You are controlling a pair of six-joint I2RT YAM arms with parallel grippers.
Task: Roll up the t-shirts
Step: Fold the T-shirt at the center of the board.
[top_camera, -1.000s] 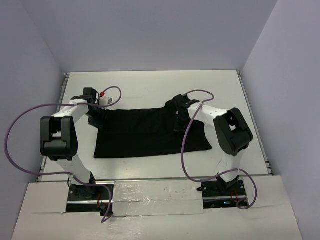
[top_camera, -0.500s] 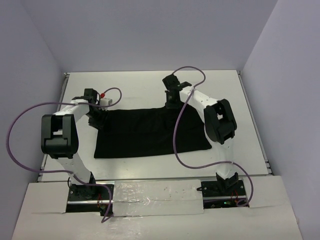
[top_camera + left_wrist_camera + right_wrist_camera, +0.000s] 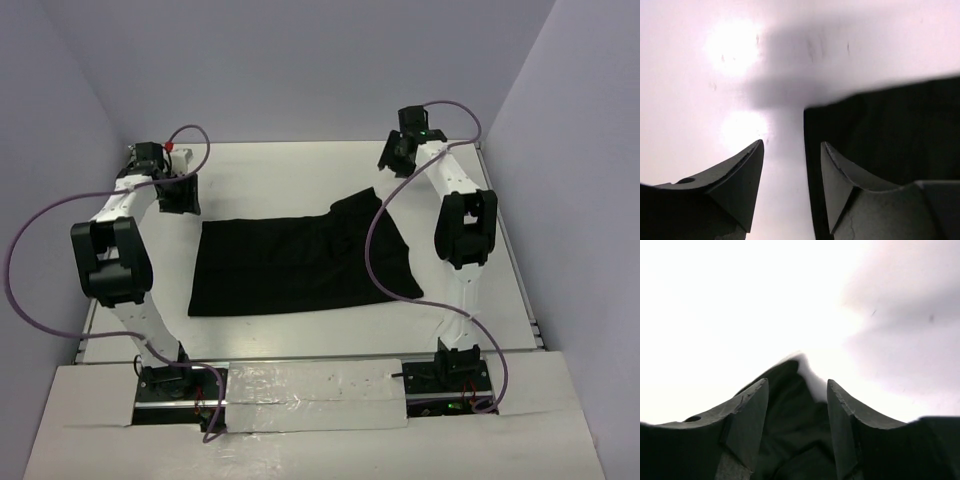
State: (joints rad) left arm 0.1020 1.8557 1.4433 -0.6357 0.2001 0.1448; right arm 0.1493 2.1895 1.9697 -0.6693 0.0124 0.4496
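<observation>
T-shirt — partly behind right fingers

Parted pincer, t-shirt beyond

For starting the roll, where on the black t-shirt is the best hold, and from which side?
Probably the far edge's two corners, coming down from the far side. The t-shirt lies flat, its long side running left to right. Its far-left corner lies flat just ahead of the open left gripper, and its bunched far-right peak rises ahead of the open right gripper.
</observation>
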